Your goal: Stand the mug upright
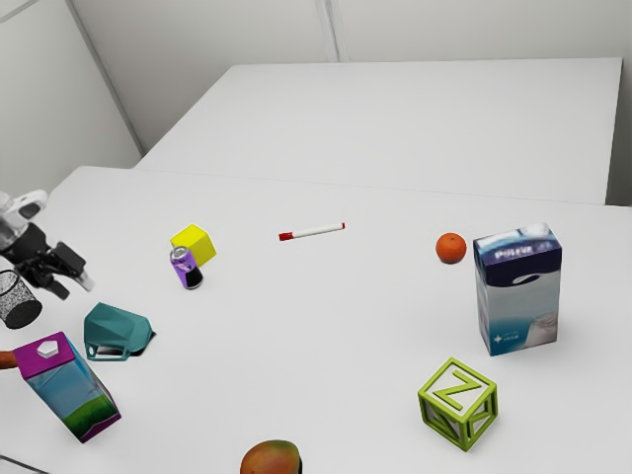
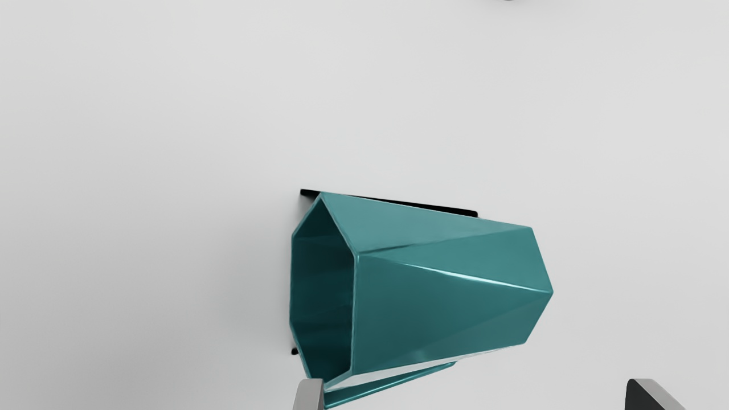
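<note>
The arm is cut off by the exterior view's left edge, and a dark mesh cup beside it is cut off there too. Below that, a brown thing is partly out of the picture and ends against the carton, so I cannot tell what it is. The mango is cut by the bottom edge, a thin dark line crosses the lower left corner, and the can hides part of the yellow block. In the wrist view a dark sliver at the border is too small to name. One finger covers a bit of the mug's rim and handle in that view; the inside is dark toward the bottom. The mug lies on its side on the table, near the carton, its mouth toward the exterior view's left and its narrower base toward the exterior view's right. Its long axis lies flat, running roughly along the line from one finger to the other, slightly slanted, and its handle is on the side toward the carton. The gripper hangs above the table near the mug, fingers spread wide with nothing clasped between them.
</note>
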You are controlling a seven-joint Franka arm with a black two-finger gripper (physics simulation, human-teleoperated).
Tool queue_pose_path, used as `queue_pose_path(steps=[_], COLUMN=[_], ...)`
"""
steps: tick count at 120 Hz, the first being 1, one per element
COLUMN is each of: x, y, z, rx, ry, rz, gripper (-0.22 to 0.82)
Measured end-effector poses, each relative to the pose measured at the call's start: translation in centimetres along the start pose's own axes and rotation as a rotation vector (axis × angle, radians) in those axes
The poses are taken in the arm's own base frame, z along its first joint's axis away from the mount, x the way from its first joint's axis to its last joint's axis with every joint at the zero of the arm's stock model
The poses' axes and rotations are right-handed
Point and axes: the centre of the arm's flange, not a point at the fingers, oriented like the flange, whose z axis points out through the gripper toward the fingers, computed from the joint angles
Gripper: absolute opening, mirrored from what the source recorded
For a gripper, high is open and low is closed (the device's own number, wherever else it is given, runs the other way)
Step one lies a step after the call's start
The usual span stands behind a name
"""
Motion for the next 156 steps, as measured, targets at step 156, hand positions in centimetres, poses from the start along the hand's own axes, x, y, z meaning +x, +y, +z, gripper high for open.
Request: queue_pose_path(steps=[156], x=[-3.1], y=[-4.5], z=[9.0], rx=[-0.354], ry=[0.193], rz=[-0.011], gripper=[0.30])
